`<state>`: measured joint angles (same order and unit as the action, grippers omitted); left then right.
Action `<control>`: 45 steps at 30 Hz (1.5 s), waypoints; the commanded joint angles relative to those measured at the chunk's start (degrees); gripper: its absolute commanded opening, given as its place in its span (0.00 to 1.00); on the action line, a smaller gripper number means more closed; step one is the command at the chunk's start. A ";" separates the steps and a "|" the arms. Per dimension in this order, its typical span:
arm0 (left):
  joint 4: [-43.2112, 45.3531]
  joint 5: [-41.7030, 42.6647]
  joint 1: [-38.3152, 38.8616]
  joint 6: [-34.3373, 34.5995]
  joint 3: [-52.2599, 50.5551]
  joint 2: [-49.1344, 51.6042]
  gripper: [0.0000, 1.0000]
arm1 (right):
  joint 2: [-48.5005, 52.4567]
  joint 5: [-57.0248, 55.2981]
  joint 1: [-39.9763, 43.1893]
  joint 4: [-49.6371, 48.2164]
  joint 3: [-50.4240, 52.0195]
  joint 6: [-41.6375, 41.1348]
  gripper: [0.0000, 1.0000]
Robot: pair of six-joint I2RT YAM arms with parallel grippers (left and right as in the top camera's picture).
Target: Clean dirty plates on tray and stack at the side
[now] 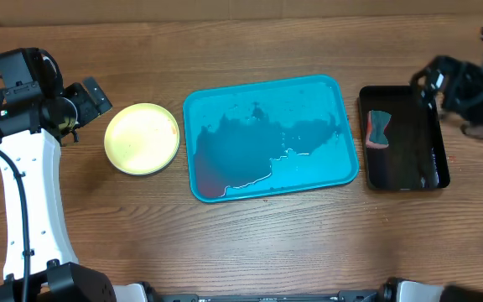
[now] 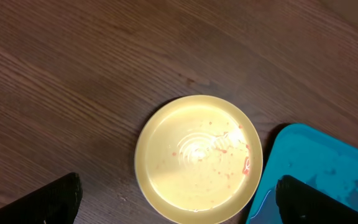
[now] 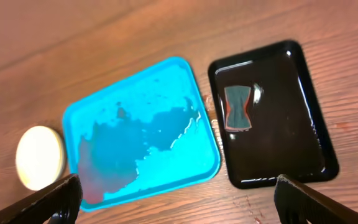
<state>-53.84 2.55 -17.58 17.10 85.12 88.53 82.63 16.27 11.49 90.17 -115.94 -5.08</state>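
Note:
A pale yellow-green plate (image 1: 142,138) lies on the wooden table just left of the turquoise tray (image 1: 267,83). It carries a few faint red specks (image 2: 197,158). The tray (image 3: 142,130) bears no plates, only pooled water with a reddish tint at its near-left corner. My left gripper (image 1: 92,96) hovers up and left of the plate, open and holding nothing; its dark fingertips (image 2: 48,202) frame the plate's near edge. At the far right my right gripper (image 1: 438,80) hangs high over the black tray, open and empty, fingertips (image 3: 316,202) wide apart.
A smaller black tray (image 1: 405,176) lies right of the turquoise one, wet, with a grey-green and red sponge (image 1: 379,130) in its left part. That sponge (image 3: 240,107) lies flat. The left arm's white link (image 1: 28,210) runs along the left edge.

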 commanded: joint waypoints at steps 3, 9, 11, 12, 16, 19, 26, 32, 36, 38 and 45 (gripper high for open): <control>0.07 -0.17 0.37 -0.81 0.44 0.39 1.00 | -3.39 -0.39 -0.02 0.20 -0.76 0.59 1.00; 0.07 -0.17 0.37 -0.81 0.44 0.39 1.00 | -4.09 -0.31 -0.02 0.63 -0.74 0.61 1.00; 0.07 -0.17 0.37 -0.81 0.44 0.39 1.00 | -4.09 -0.87 -0.02 0.63 -0.70 0.70 1.00; 0.07 -0.17 0.37 -0.81 0.44 0.39 1.00 | -4.09 -0.87 -0.02 0.57 -0.70 1.31 1.00; 0.07 -0.17 0.37 -0.81 0.44 0.39 1.00 | -4.09 -0.59 -0.22 -2.23 -0.52 4.96 1.00; 0.07 -0.17 0.37 -0.81 0.44 0.39 1.00 | -5.95 -0.85 -1.95 -8.48 1.68 7.17 1.00; 0.07 -0.17 0.37 -0.81 0.44 0.39 1.00 | -18.56 -3.39 -9.01 -28.52 17.33 7.08 1.00; 0.07 -0.17 0.37 -0.81 0.44 0.39 0.99 | -35.32 -3.89 -9.18 -47.93 41.83 7.08 1.00; 0.07 -0.17 0.37 -0.81 0.44 0.39 1.00 | -47.69 -4.28 -9.18 -57.07 59.21 7.08 1.00; 0.07 -0.17 0.37 -0.81 0.44 0.39 0.99 | -53.77 -4.28 -9.18 -62.53 67.95 7.06 1.00; 0.07 -0.17 0.37 -0.81 0.44 0.39 1.00 | -71.25 -4.02 -9.29 -81.42 94.29 5.03 1.00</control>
<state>-53.89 2.50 -17.58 16.95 85.12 88.53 16.12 12.64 2.52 11.94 -28.01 1.10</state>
